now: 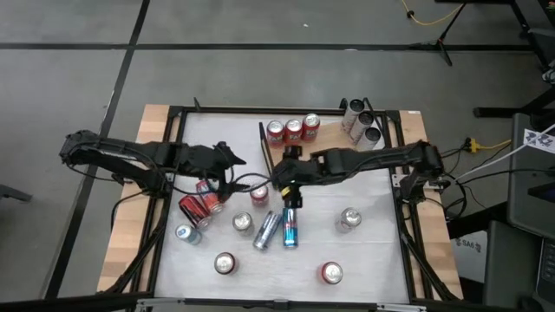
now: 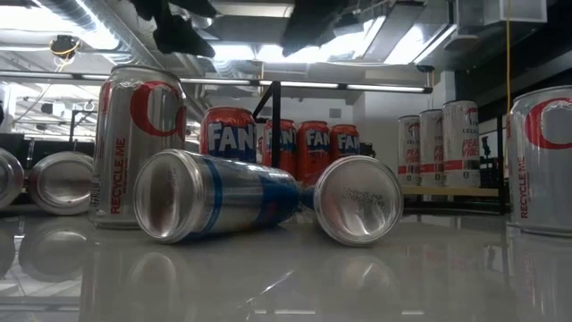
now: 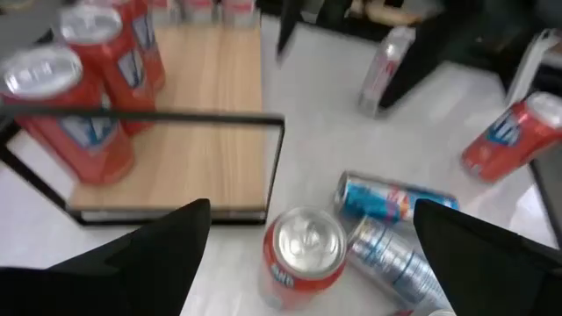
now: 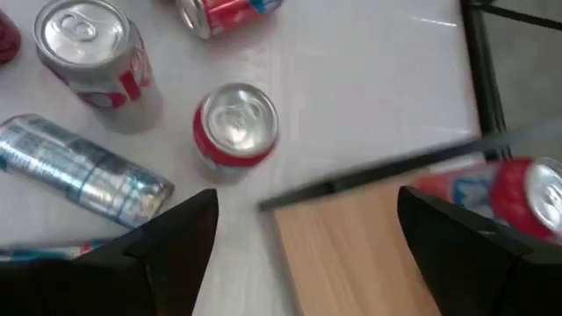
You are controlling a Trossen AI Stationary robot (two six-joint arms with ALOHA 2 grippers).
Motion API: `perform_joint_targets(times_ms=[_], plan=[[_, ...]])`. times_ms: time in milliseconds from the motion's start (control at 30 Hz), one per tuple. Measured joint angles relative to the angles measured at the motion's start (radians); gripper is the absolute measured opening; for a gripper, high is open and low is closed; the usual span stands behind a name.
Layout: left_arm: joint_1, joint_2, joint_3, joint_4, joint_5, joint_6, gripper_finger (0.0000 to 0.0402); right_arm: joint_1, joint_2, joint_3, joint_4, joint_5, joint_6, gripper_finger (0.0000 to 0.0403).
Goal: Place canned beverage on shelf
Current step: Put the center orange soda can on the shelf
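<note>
An upright red can (image 1: 259, 194) stands on the white table just off the near end of the shelf (image 3: 202, 132), a light-brown board with a thin dark rail (image 3: 176, 118). Three red cans (image 1: 294, 130) stand on the shelf's far end. My left gripper (image 3: 312, 206) is open and hovers left of the red can (image 3: 303, 254), which shows just ahead between its fingers without touching them. My right gripper (image 4: 307, 191) is open above the shelf's edge (image 4: 351, 246), with the same can (image 4: 235, 127) ahead of it. Neither gripper holds anything.
A blue can (image 1: 290, 227) and a silver can (image 1: 265, 230) lie side by side near the middle. Lying red cans (image 1: 199, 206) sit at the left. Upright cans (image 1: 243, 223), (image 1: 349, 219), (image 1: 331, 273), (image 1: 225, 263) dot the near half. Pale cans (image 1: 360, 121) stand at the back right.
</note>
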Motion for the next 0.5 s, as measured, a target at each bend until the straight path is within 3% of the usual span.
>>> perform_joint_targets(times_ms=[333, 500], plan=[[-0.118, 0.155, 0.0, 0.067, -0.219, -0.127, 0.0389, -0.001, -0.253, -0.335, 0.185, 0.003, 0.009, 0.0341], [-0.177, 0.195, 0.0, 0.059, -0.29, -0.149, 0.0389, -0.001, -0.328, -0.422, 0.232, 0.0, 0.036, 0.0341]])
